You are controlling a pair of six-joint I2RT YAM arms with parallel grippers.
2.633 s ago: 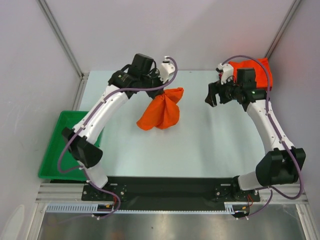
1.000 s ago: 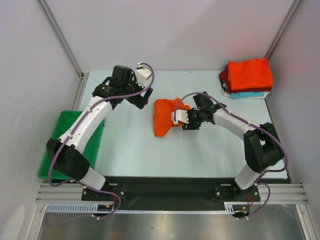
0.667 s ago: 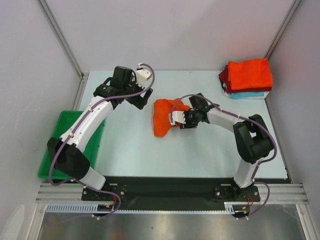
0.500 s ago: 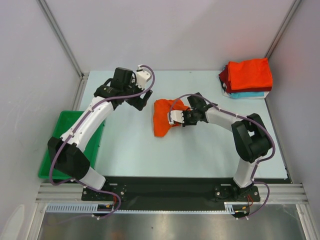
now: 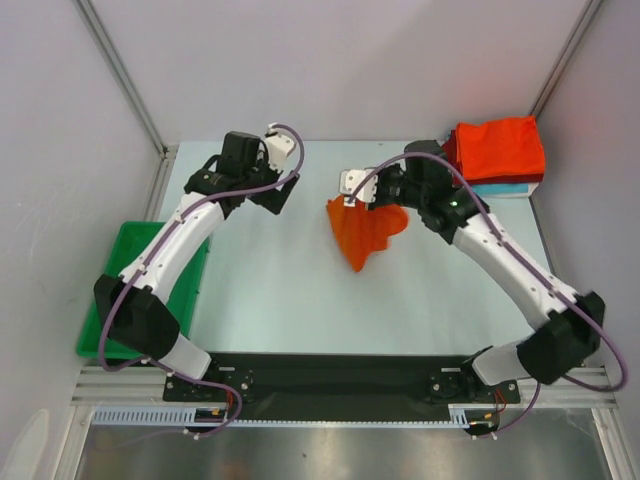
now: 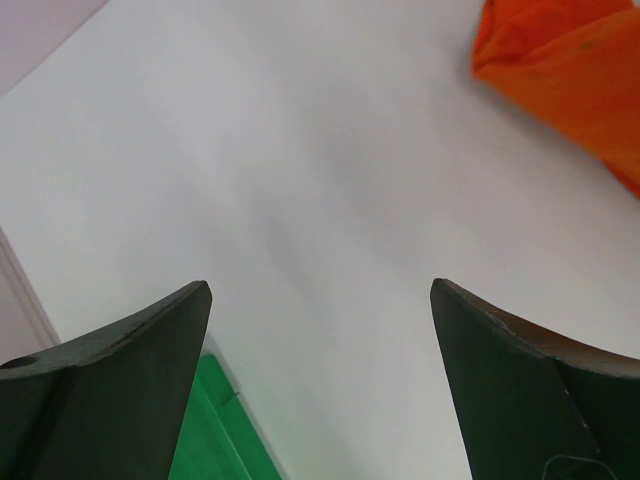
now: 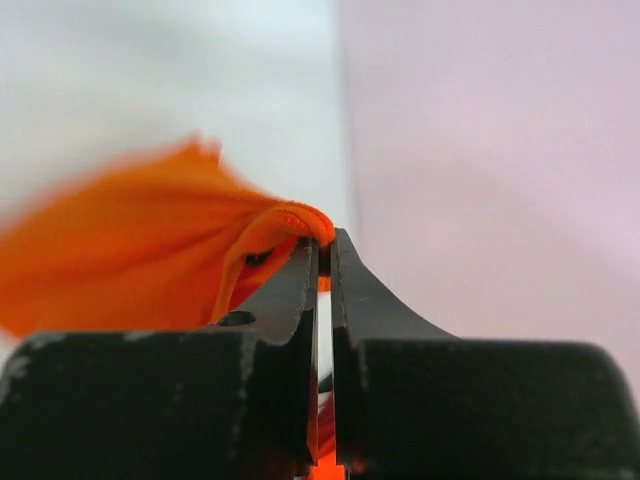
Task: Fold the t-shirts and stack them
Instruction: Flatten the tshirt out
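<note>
A bright orange t-shirt [image 5: 366, 232] hangs bunched above the middle of the table, lifted by one edge. My right gripper [image 5: 352, 197] is shut on that edge; in the right wrist view the cloth [image 7: 150, 260] folds over the pinched tips of the right gripper [image 7: 324, 243]. My left gripper [image 5: 283, 196] stands open to the left of the shirt, apart from it, with nothing between its fingers [image 6: 130, 370]; the shirt's corner [image 6: 570, 70] shows at the top right of the left wrist view. A stack of folded t-shirts [image 5: 497, 152] in orange-red, dark red and teal lies at the back right.
A green plastic tray [image 5: 108, 310] sits off the table's left edge, its corner [image 6: 215, 430] visible below the left gripper. Grey walls close in the back and sides. The pale table [image 5: 270, 290] lies bare in front of both arms.
My right gripper closed on the orange shirt's edge and lifted it up and to the right off the table. The left arm has moved to the left and its gripper has opened.
</note>
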